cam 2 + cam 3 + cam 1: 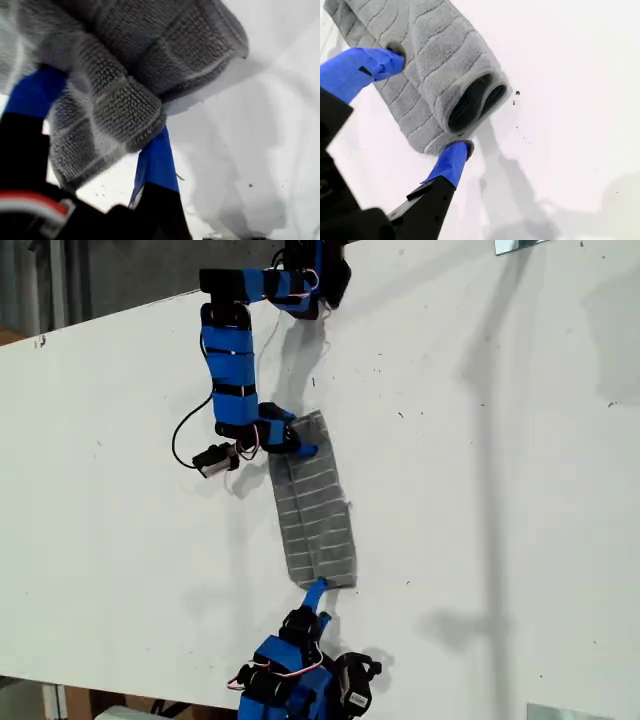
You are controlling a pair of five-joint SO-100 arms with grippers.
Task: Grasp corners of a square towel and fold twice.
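Soft grey towel with thin white stripes [314,510] on white table [500,490], mid-table in exterior view, already folded into a narrow strip running between both arms.

First gripper [107,122]: blue jaws clamped on a bunched, doubled towel end, fabric wadded thick between them. Which arm in exterior view carries it: cannot tell for certain.

Second gripper [427,102]: blue jaws spread either side of the other end, rolled layers showing two open loops; tips touching fabric, not squeezing.

Risks, as judgement:
- Closing second gripper now likely catches only the outer layers; inner ones slip, fold skews.
- Thick wad in first gripper may creep out under tension.
- Uneven lift between arms drags strip sideways, misaligning corners.
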